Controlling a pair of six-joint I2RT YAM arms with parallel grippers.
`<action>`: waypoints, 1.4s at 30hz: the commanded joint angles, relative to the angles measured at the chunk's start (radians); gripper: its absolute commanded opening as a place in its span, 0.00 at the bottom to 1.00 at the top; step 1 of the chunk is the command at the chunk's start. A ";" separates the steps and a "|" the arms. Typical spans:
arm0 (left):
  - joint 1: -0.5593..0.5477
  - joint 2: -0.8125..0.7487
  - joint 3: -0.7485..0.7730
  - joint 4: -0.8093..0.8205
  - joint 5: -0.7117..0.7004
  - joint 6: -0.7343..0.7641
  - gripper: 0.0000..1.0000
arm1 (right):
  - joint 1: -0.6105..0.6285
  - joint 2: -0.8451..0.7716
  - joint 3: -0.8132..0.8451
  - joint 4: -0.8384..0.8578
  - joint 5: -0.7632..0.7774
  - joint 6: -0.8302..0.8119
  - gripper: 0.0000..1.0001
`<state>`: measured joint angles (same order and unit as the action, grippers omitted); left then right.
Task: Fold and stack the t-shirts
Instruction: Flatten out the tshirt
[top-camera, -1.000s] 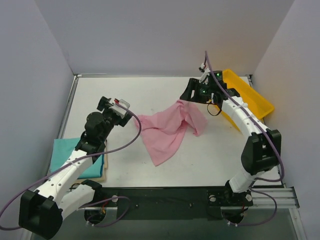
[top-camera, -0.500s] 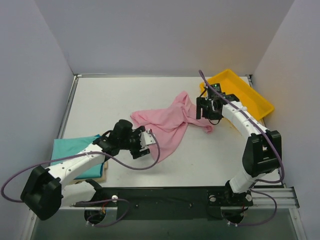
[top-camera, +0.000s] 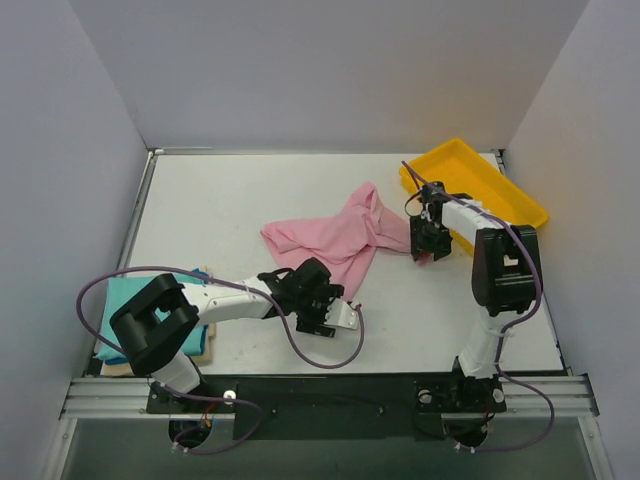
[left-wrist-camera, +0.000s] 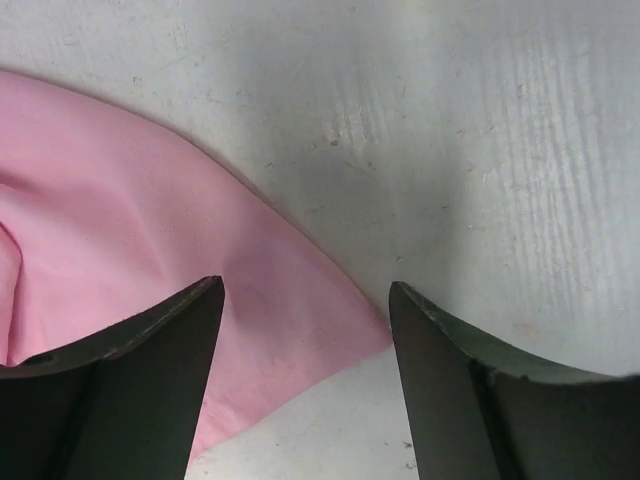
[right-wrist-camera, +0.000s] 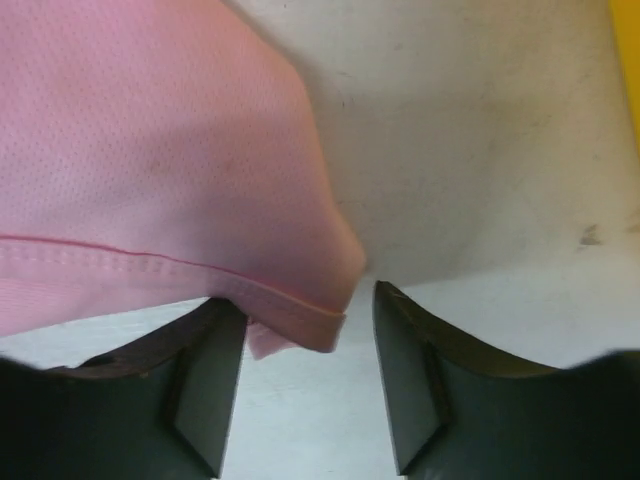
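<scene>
Far left of the tray (top-camera: 488, 188), the teal shirt (top-camera: 112, 308) lies flat. The left gripper (left-wrist-camera: 305, 292) stands wide open astride a corner of the crumpled pink shirt (top-camera: 332, 238). The right gripper (right-wrist-camera: 300, 300), also open, straddles its hem just beside the tray. Limp, light cloth: probably best pinched at the corners.

Left hand (left-wrist-camera: 305, 385) low, jaws wide (arm bent, reaching inward); right hand (right-wrist-camera: 300, 400) low, jaws parted.

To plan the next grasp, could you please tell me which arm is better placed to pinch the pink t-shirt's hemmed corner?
Probably right: the right pincer, open, straddles the stitched hem corner of the pink t-shirt. The left pincer, also open, frames only a flat edge with no stitching visible.
</scene>
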<state>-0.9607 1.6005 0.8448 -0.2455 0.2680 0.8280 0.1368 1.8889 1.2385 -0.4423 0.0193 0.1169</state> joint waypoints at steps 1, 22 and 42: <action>-0.009 0.026 -0.015 0.031 -0.084 0.014 0.62 | -0.060 0.042 0.035 0.022 -0.085 -0.016 0.37; 0.404 -0.313 0.655 -0.086 -0.616 -0.023 0.00 | -0.466 -0.497 0.496 -0.079 -0.979 0.325 0.00; 0.405 -0.501 0.533 -0.251 -0.486 -0.147 0.00 | -0.360 -0.737 0.238 -0.105 -0.886 0.405 0.00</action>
<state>-0.5385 1.1381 1.4727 -0.4290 -0.3126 0.7551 -0.3271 1.1530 1.5673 -0.5419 -0.9787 0.5049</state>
